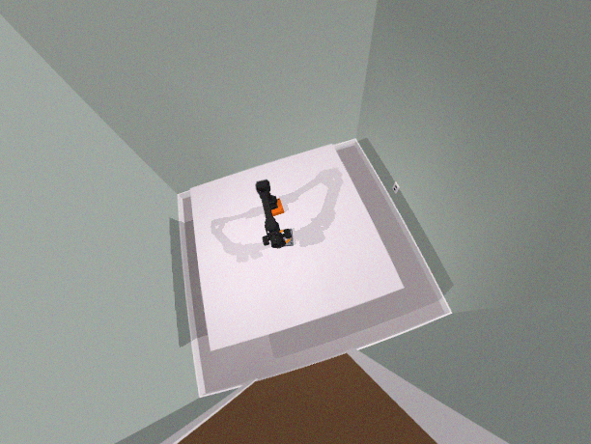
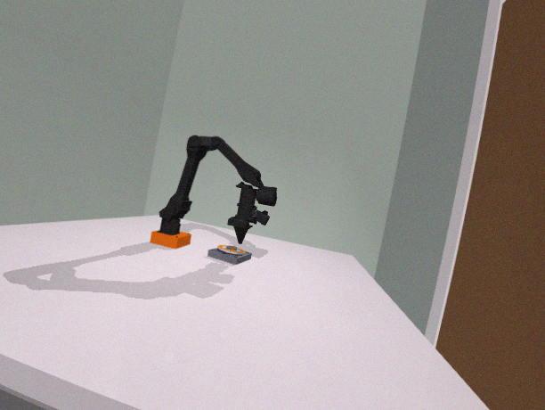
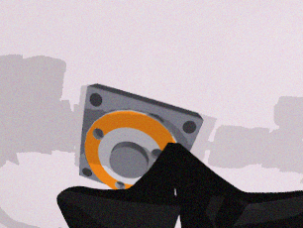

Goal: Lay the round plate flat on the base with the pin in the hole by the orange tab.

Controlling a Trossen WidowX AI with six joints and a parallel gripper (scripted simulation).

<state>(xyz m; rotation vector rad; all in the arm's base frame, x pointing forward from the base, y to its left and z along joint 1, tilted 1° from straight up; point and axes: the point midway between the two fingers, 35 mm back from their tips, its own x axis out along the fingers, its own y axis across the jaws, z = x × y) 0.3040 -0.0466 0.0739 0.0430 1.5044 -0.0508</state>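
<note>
My gripper [image 3: 172,147] is matte black, like my arm [image 2: 209,169], which rises from an orange mount [image 2: 170,239]. The plate [image 3: 126,143] shows a bright orange ring around a pale grey inner band and darker grey centre. Its base [image 3: 142,104] is mid grey with dark corner dots. The counter [image 2: 267,321] is pale lilac-white.
</note>
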